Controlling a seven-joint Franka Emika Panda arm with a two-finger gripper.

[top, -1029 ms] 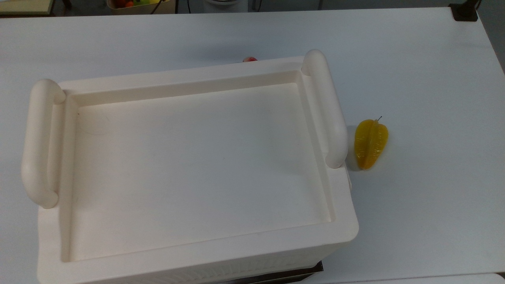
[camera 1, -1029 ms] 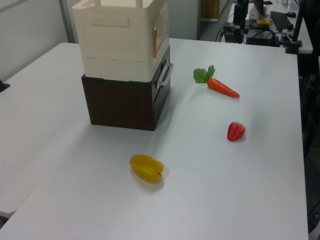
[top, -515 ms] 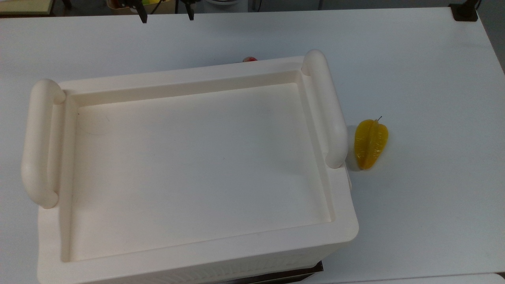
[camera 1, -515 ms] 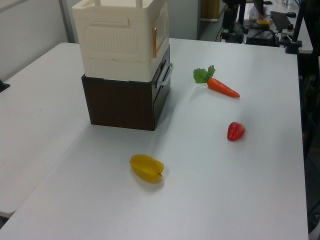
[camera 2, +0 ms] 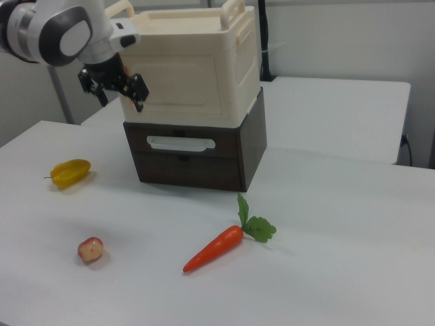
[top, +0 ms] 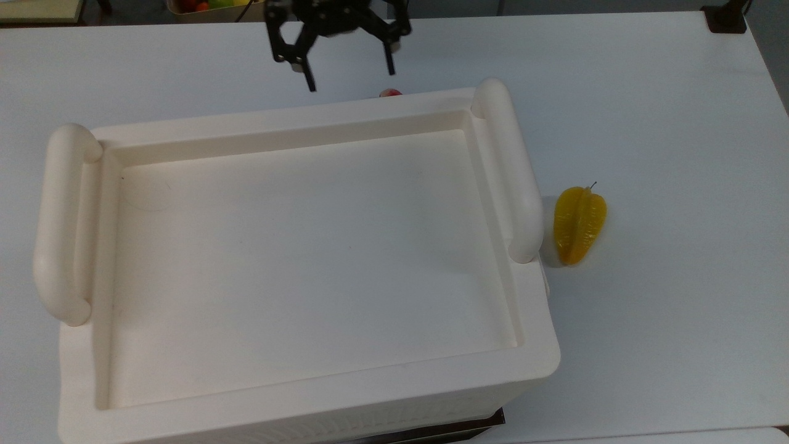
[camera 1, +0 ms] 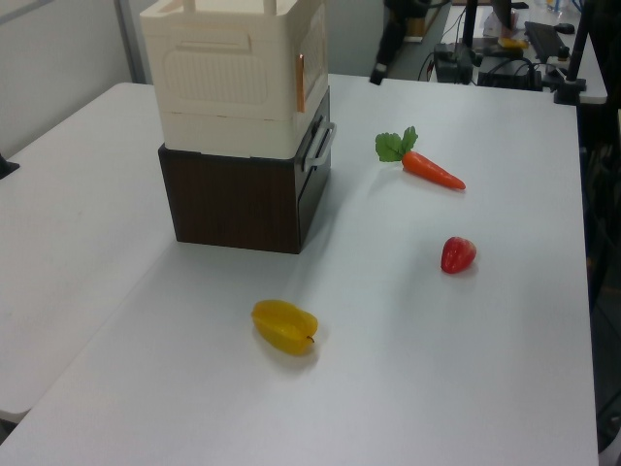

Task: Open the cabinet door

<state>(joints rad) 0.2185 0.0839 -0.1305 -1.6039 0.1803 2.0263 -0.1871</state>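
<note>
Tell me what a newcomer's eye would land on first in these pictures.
First the big cream cabinet, stacked on a dark brown drawer box in the middle of the white table. Next the black gripper, open, hanging in front of the cabinet door near the right view's left edge of it. Then the bright food around them: a carrot, a yellow starfruit and a small red fruit.

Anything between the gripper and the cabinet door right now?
Nothing. In the right view the open gripper hangs just off the cabinet door, at the right view's left edge of the door, with only air between.
</note>
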